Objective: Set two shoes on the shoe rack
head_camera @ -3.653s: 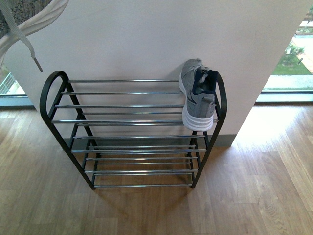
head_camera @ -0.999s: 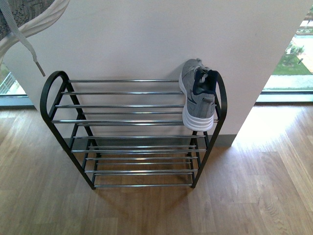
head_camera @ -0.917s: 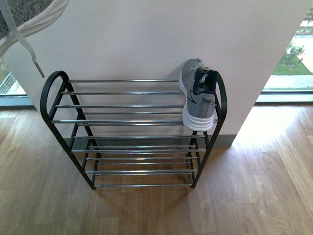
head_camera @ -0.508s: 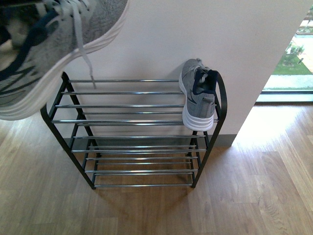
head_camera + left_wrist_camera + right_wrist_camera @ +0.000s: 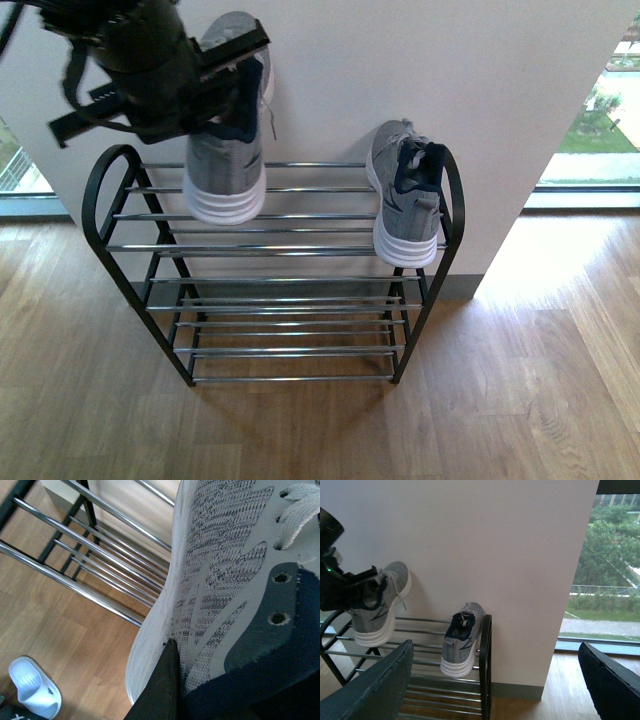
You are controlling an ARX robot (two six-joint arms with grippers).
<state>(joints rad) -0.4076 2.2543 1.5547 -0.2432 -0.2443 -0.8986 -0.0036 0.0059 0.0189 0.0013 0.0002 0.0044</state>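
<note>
Left wrist view: left fingers point(image 5: 167, 685) pinch the shoe point(image 5: 220, 580), seemingly its collar; right fingers point(image 5: 372, 690) spread.

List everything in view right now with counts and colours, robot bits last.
shoe rack: 1, black frame with chrome bars, against the wall
shoe on rack: 1, gray with white sole, top tier, right end
held shoe: 1, gray with white sole, above the top tier's left half
slide sandal: 1, pale blue, on the floor
wall: 1, white, behind the rack
floor: brown wood
left gripper: 1, black, shut on held shoe
right gripper: 1, dark, open, empty
</note>
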